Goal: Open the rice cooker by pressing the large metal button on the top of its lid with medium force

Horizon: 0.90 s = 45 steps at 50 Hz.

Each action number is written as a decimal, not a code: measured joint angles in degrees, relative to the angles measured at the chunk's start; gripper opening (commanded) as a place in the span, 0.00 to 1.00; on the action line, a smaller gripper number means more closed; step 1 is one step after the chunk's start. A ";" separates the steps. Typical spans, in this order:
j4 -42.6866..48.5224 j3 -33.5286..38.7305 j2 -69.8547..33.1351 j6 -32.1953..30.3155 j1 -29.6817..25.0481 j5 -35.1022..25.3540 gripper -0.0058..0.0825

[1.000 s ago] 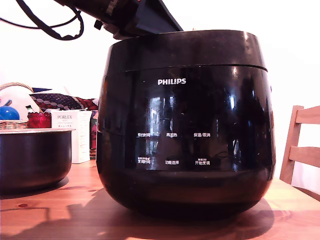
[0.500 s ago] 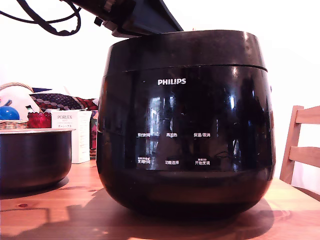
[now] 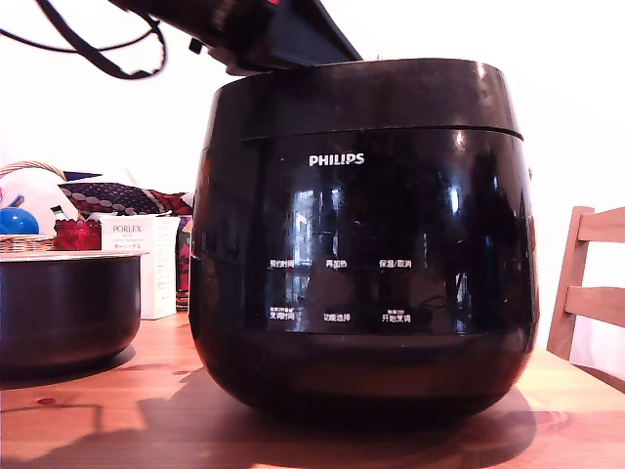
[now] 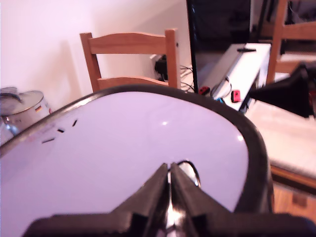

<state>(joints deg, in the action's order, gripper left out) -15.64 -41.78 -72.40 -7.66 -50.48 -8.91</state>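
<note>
- The rice cooker (image 3: 363, 244) is sitting on the wooden table (image 3: 78, 420), and its lid (image 3: 361, 98) is still looking seated.
- The gripper (image 4: 169, 174) is resting its fingers pressed together, holding nothing, at the metal button (image 4: 189, 170) on the lid.
- The narrow tips could be slipping off the button's edge if the press is landing off-centre, leaving the latch unreleased.

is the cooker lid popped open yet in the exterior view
No, the lid sits flat on the rice cooker, with only a thin seam between them, while the tool is above it.
</note>
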 measured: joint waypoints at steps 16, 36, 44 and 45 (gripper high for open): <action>0.48 -0.07 3.10 1.55 0.00 1.66 0.04; 10.16 -0.11 13.97 1.53 3.82 9.16 0.04; 13.73 -0.11 17.62 1.51 7.08 11.72 0.04; 14.14 -0.11 18.18 1.51 7.48 12.07 0.04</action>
<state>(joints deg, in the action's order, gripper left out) -1.50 -41.89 -54.22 -6.15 -43.00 3.16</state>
